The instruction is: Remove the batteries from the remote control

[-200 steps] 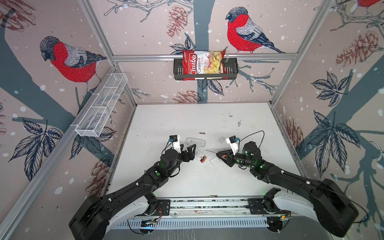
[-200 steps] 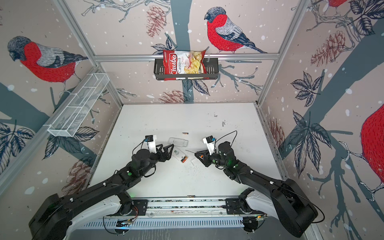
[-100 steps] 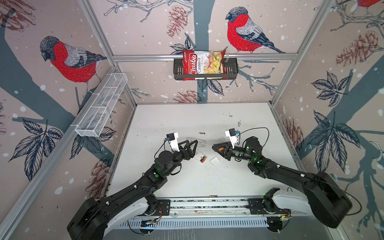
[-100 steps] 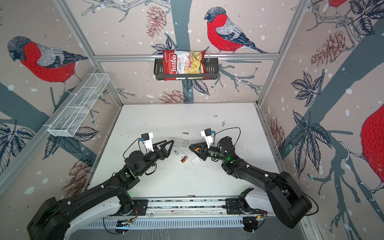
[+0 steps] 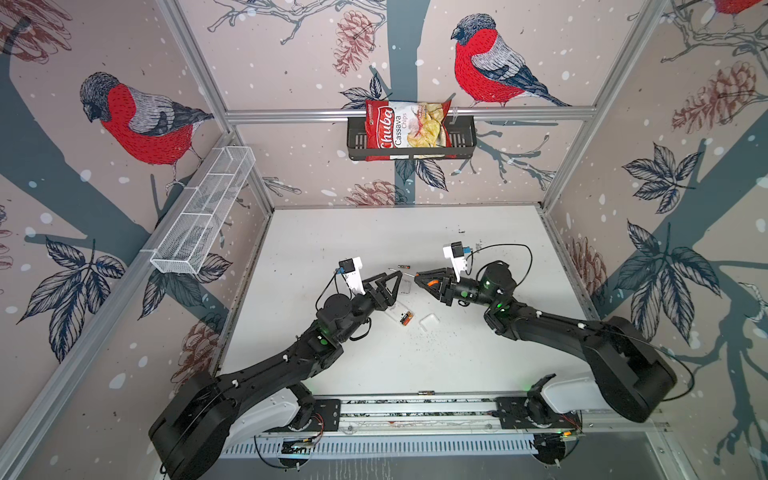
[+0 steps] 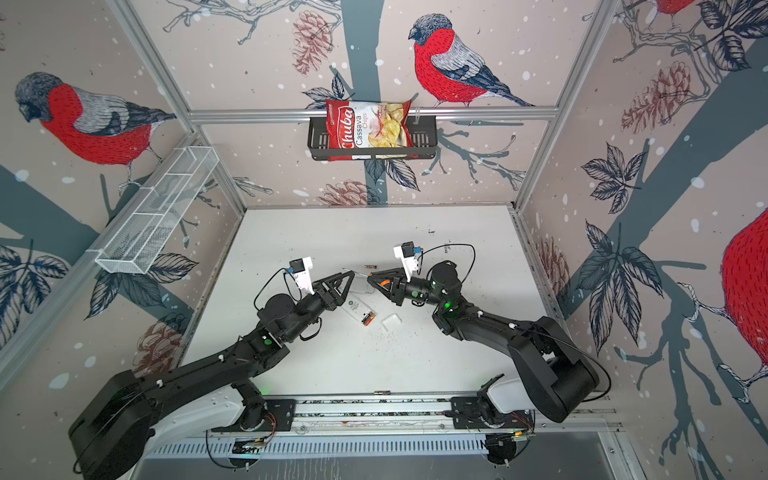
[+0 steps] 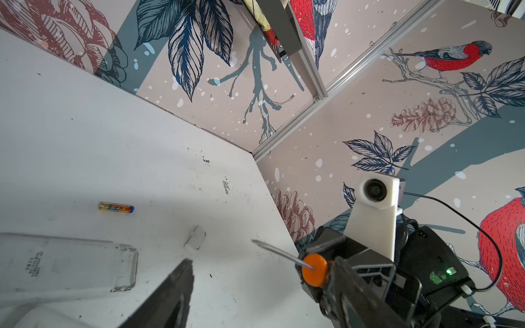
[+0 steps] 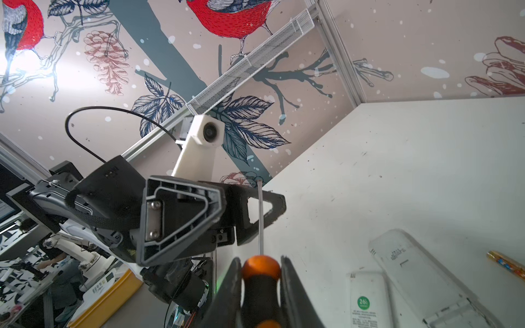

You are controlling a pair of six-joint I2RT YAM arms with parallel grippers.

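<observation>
Currently, two orange-red batteries, apparently, are seated in the remote control's open near end, slanted along it. They lie just nearward of the left gripper, which is spread, empty and nearer. A screwdriver is clamped in the right gripper. A loose battery is noted beyond.

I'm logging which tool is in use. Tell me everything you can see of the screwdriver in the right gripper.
The screwdriver has a rounded orange collar, a black grip with another orange band, and a thin straight bare-metal shaft. The right gripper is shut on its handle, a finger on each side. It is held above the table, shaft pointing towards the left gripper, tip seemingly touching nothing.
</observation>
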